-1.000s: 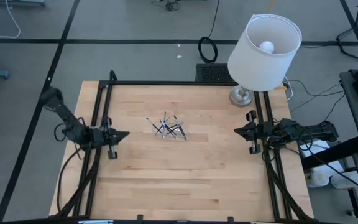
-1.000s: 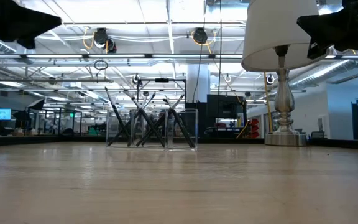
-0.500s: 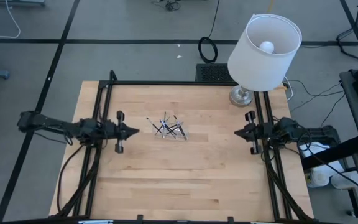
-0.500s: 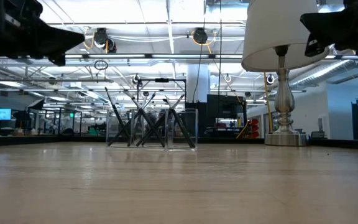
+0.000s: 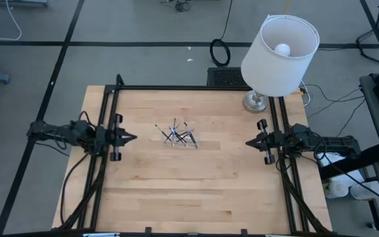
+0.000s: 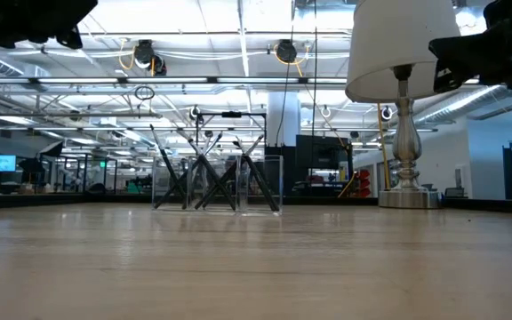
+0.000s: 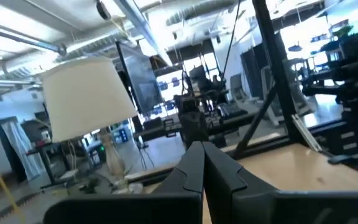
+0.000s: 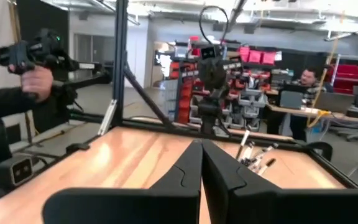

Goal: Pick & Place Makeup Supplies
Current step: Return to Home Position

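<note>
Two grippers, both empty, each with its fingers pressed together: we list the left gripper (image 5: 132, 137) at the table's (image 5: 176, 191) left edge and the right gripper (image 5: 249, 142) at its right edge, tips facing each other. Between them, nearer the left one and touching neither, we log the makeup supplies (image 5: 178, 134), leaning crossed inside the clear organizer (image 6: 274, 178). One lamp (image 5: 279, 46) stands near the right gripper.

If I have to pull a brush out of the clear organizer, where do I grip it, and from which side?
Probably grip a top end, coming straight down. The brushes lean crossed in the clear organizer, lower ends walled in; only tips above its rim are free. The left gripper and right gripper sit shut at the table's sides.
</note>
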Controlling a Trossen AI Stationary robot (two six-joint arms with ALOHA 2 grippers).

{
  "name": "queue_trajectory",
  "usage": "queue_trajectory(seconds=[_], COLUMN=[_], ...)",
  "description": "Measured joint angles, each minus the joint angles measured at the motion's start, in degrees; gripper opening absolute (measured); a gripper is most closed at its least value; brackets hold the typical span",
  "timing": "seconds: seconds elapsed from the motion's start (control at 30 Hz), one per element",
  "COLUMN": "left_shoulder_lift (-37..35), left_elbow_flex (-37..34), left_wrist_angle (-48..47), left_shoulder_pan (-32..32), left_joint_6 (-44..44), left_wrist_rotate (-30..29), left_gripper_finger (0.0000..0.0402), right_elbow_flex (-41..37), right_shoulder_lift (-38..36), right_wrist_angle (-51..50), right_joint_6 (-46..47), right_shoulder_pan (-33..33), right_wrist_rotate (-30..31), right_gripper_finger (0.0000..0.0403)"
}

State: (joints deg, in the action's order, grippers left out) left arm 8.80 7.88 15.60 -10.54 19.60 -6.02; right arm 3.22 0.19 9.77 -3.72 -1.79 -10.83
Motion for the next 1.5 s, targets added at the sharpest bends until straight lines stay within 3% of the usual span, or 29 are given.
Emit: queue_trajectory(seconds=[0.17,0.43,0.67,1.07,1.27,1.5], left_shoulder_lift=[-8.6,-8.5,-6.0,-4.2,-4.2,-4.1], left_elbow_flex=[2.1,-1.1,-7.0,-6.9,-6.9,-7.0], left_wrist_angle=[-15.5,-22.8,-14.8,-14.9,-15.0,-14.1], left_shoulder_pan=[1.5,1.8,2.3,2.3,2.3,2.3], left_joint_6=[-2.4,-5.0,-8.6,-9.7,-11.3,-11.3], left_wrist_rotate=[1.0,2.2,7.5,6.5,5.7,5.7], left_gripper_finger=[0.0000,0.0000,0.0000,0.0002,0.0012,0.0003], right_elbow_flex=[0.0,-0.3,-2.4,-2.4,-2.4,-2.4], right_shoulder_lift=[0.0,0.0,0.9,0.8,0.8,0.9], right_wrist_angle=[0.1,-2.3,-4.0,-3.4,-0.9,-1.0], right_joint_6=[1.4,4.1,6.3,5.6,4.6,4.6], right_shoulder_pan=[-1.9,-4.9,-6.2,-6.5,-6.5,-6.5], right_wrist_rotate=[0.0,-2.9,-2.8,-2.6,2.0,1.8], right_gripper_finger=[0.0000,0.0000,0.0000,0.0000,0.0000,0.0000])
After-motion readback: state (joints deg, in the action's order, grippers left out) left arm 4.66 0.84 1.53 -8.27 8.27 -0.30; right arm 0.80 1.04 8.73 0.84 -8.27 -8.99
